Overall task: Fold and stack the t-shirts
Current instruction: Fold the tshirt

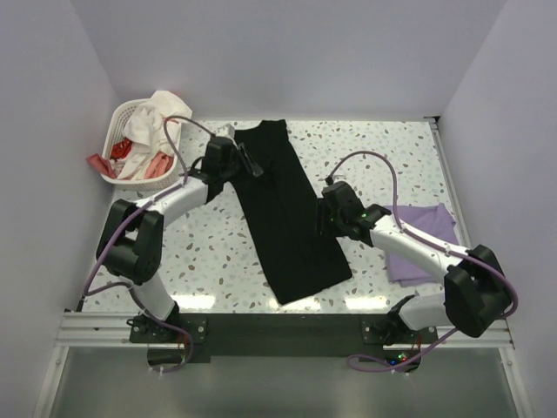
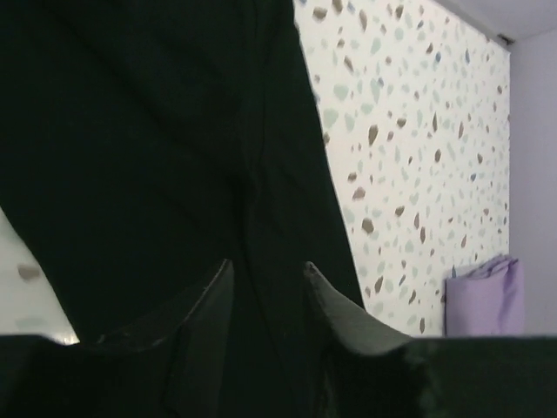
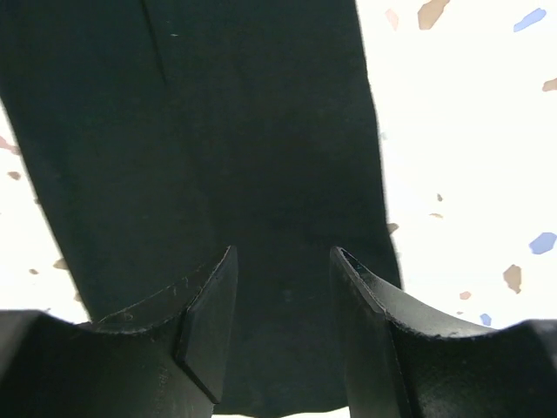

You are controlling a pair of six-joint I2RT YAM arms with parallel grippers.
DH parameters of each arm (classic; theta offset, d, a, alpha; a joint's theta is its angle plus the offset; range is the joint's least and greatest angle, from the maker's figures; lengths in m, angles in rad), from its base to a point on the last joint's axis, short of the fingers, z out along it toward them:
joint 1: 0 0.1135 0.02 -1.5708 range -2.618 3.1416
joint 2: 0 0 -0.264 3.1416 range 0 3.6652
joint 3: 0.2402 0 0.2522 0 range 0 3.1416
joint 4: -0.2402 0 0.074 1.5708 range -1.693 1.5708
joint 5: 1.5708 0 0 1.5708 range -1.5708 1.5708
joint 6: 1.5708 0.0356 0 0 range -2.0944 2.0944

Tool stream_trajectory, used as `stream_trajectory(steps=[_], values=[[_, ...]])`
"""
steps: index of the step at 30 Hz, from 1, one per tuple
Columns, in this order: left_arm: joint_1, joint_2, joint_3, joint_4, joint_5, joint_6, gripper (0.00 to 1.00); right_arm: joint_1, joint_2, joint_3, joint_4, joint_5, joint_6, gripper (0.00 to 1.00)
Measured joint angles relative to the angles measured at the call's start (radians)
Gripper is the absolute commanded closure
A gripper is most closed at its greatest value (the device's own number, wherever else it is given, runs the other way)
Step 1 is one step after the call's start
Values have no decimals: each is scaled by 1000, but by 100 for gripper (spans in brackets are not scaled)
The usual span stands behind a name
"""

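black t-shirt stretched as a long band between two released end effectors

the black t-shirt (image 1: 291, 218) was laid on the worktop (image 1: 374, 148) as a narrow band, its long axis slanted from the far middle toward the near edge and to the right. the left end effector (image 1: 254, 165) was held over the band's far part at its left border, the right end effector (image 1: 322, 222) at its right border about midway along. both were seen released, fingers apart over the cloth, nothing pinched. the band's near end was judged closer to the right arm. the folded lavender t-shirt (image 1: 424, 239) was laid well apart, to the right.
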Motion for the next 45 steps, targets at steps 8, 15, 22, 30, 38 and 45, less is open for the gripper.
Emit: stream_trajectory(steps=[8,15,22,30,38,45], values=[[-145,-39,-322,23,-29,-32,69,50,77,1,4,63,-61,50],[-158,-17,-351,48,-33,-30,71,168,164,0,15,92,-53,50],[-76,63,-238,-1,-20,-2,71,166,198,10,29,38,-11,49],[68,169,-70,-70,-8,50,66,166,235,141,45,-60,31,49],[66,75,-149,-101,24,74,64,114,235,142,93,-152,52,56],[47,-204,-372,-79,55,66,74,63,235,36,178,-292,78,64]])
